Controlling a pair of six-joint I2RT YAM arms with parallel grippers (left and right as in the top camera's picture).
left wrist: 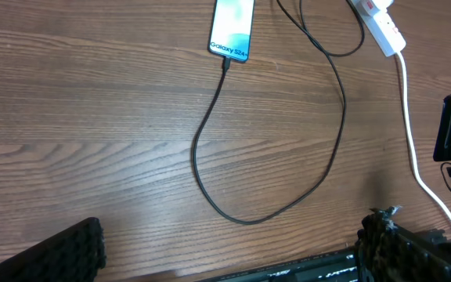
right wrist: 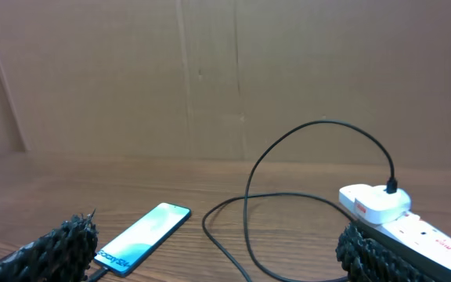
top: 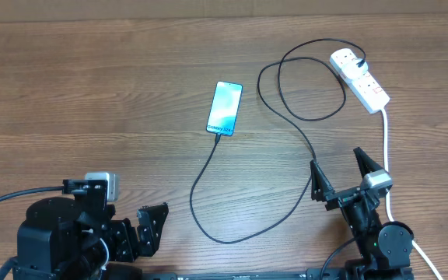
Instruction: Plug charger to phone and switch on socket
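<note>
Two claws sit low in the overhead frame, both spread wide and holding nothing. The left claw [left wrist: 233,227] is at the lower left, and in its own wrist view its dark fingers [left wrist: 61,254] fill the bottom corners with bare wood between them. The right claw [top: 335,167] is at the lower right, its two fingers pointing up the frame in an open V.

Just beside the right claw, the thick white cord [top: 386,148] runs up the right side of the frame to the socket [top: 360,78]. The socket lies slanted at the upper right of the surface [top: 92,101]. Its upper outlet holds the white plug [top: 362,61], seen pushed in from the right wrist view. Small red marks show along the strip's face, but how the switches stand is too small to tell.

From that plug the charger [left wrist: 195,153] loops over the upper middle and crosses itself. It then drops past the right claw's left finger and sweeps in a long curve along the bottom centre. From there it climbs to the phone [top: 225,107].

The phone lies flat near the top centre, well apart from both claws, with its light blue screen up and "Galaxy S24" near its lower edge. The cable's connector tip [left wrist: 226,64] meets that lower short edge and appears seated in the port.

A brown cardboard wall [right wrist: 210,78] stands behind the surface.
</note>
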